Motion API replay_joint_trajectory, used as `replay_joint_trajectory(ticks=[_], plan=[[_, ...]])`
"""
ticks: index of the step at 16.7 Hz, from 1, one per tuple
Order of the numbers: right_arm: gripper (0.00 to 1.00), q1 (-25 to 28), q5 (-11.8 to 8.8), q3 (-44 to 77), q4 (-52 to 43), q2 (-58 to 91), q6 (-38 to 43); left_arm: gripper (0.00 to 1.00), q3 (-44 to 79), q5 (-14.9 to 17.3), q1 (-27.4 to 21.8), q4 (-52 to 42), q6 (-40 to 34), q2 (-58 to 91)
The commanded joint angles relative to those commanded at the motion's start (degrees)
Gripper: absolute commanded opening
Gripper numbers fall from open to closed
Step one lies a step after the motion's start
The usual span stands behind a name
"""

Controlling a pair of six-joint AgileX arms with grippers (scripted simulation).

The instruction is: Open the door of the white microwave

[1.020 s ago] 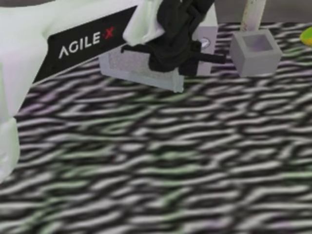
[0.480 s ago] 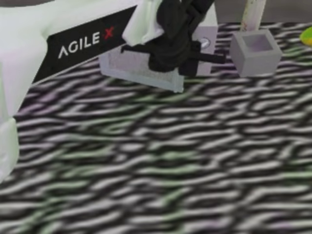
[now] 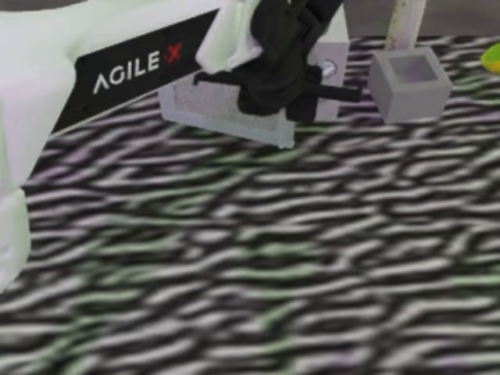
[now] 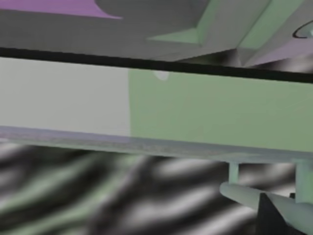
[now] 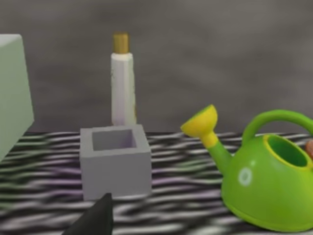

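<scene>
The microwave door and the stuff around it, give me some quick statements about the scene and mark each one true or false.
1. The door is swung partly out from the white microwave. True.
2. The left tool is at the door. True.
3. The grey open cube sits left of the microwave in the top view. False: it sits to its right.
4. The watering can is red. False: it is green, with a yellow spout.

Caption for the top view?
Left tool at the white microwave, its door swung partly open.
</scene>
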Motion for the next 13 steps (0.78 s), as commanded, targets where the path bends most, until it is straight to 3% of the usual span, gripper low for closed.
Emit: replay_joint_trajectory(ticks=[13], plan=[[1.0,0.0,0.0,0.0,0.0,0.0,0.0,0.0,-4.0,1.4,0.4,2.0,2.8,-2.6]])
